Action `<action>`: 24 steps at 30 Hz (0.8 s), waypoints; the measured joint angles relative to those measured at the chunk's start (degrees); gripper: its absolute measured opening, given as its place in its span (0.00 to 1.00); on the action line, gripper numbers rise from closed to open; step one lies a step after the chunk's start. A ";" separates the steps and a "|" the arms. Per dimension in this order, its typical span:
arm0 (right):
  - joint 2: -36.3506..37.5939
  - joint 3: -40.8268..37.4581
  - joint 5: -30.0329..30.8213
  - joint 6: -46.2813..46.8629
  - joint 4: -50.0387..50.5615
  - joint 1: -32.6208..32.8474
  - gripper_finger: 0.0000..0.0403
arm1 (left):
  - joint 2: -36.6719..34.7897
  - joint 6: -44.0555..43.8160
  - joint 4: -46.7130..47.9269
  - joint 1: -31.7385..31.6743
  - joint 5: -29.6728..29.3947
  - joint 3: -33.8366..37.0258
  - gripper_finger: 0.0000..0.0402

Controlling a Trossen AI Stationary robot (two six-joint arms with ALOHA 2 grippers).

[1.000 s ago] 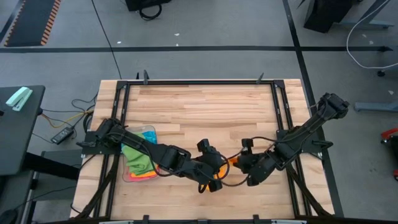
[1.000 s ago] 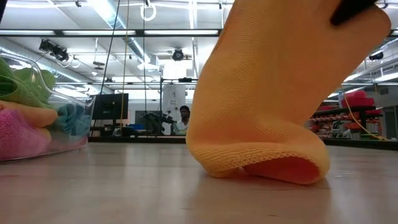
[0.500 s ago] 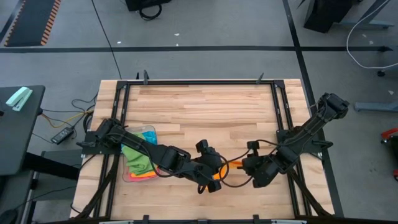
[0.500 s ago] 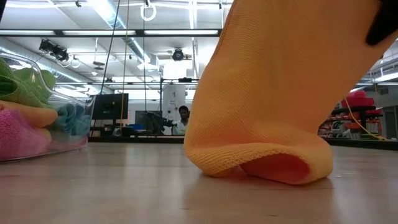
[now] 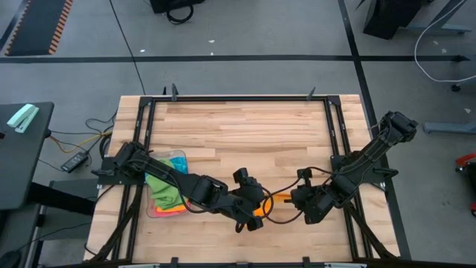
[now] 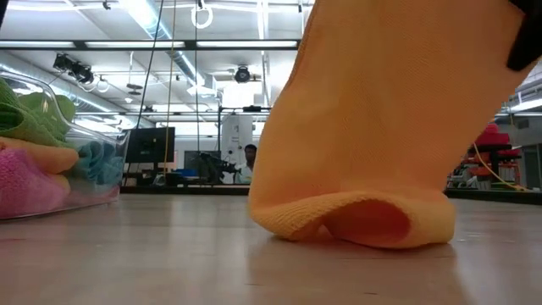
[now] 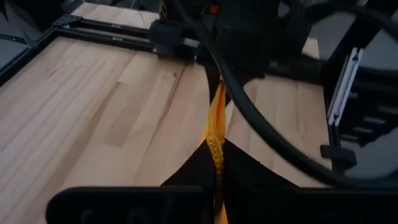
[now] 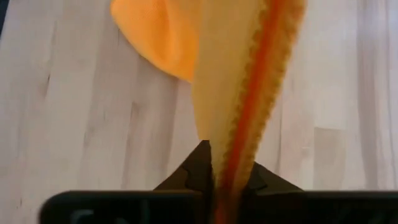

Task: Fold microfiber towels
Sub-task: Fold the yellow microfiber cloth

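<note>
— What's that orange towel (image 6: 373, 127) looking like from where you stand?

— Stretched between the two arms near the front middle of the table (image 5: 245, 123). It hangs as a tall curtain, and its bottom edge curls on the wood into an open loop with a stitched hem. From above only a thin orange strip shows between the grippers.

— Who's got hold of it?

— Both. The left gripper (image 5: 256, 211) has its fingers pinched tight on one edge; its wrist view shows the cloth running as a narrow yellow-orange band straight out from between them. The right gripper (image 5: 294, 198) is clamped on the opposite edge, with the hem coming out from between its dark fingers (image 8: 199, 165).

— And the rest of the towels?

— In the clear plastic tray (image 5: 158, 211) at the table's left side, under the left arm. There's a green cloth (image 5: 165, 190) on top, a bit of blue (image 5: 177, 158) at the far end, orange at the near edge. From table height I see pink (image 6: 30, 182) low down, green above, blue behind.

— Anything changed in the last second?

— The right gripper has drawn slightly to the right and closed further on the cloth. The loop at the bottom has opened wider and grown taller and rounder.
</note>
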State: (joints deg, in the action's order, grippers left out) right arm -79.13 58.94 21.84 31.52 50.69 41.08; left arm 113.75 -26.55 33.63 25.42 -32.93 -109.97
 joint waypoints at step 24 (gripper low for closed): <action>-0.02 8.62 -11.84 -0.68 4.67 3.34 0.01 | 0.00 8.28 -0.01 1.47 15.97 0.00 0.06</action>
State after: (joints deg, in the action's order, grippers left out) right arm -79.15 67.55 10.00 30.85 55.36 44.42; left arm 113.75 -18.27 33.62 26.88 -16.96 -109.97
